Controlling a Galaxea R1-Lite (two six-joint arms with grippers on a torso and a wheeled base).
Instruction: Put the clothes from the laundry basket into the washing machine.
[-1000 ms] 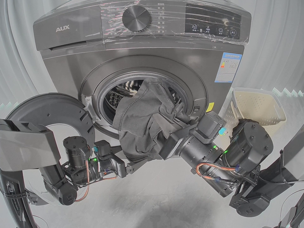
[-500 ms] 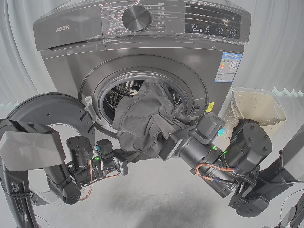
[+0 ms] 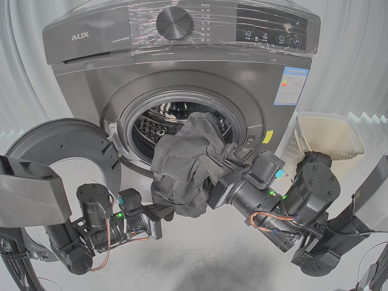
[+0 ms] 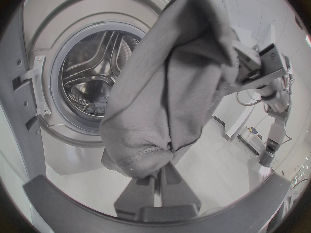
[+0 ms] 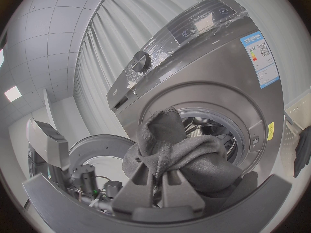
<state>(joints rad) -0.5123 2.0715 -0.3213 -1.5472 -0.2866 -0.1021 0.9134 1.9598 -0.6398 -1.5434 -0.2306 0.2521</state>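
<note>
Garment (image 3: 184,162), dark grey and bunched, hangs in the air just in front of the washer's (image 3: 182,73) round opening, held between both arms; its upper fold reaches level with the mouth of the drum (image 3: 161,122) while its lower part droops below the opening's rim, clear of the floor. The left gripper (image 4: 158,176) has its fingers pressed together on the garment's stitched bottom hem, pinching it from underneath. The right gripper (image 5: 156,170) is clamped on a twisted fold of the same garment on the side nearer the basket (image 3: 327,136), and the fabric mounds up over its fingers. Inside the drum a small dark cloth (image 4: 96,107) lies at the bottom. The door (image 3: 60,142) stands swung wide open on the robot's left. The cream basket sits on the floor just beside the washer on the right, with another dark piece (image 5: 303,151) hanging over its rim.
</note>
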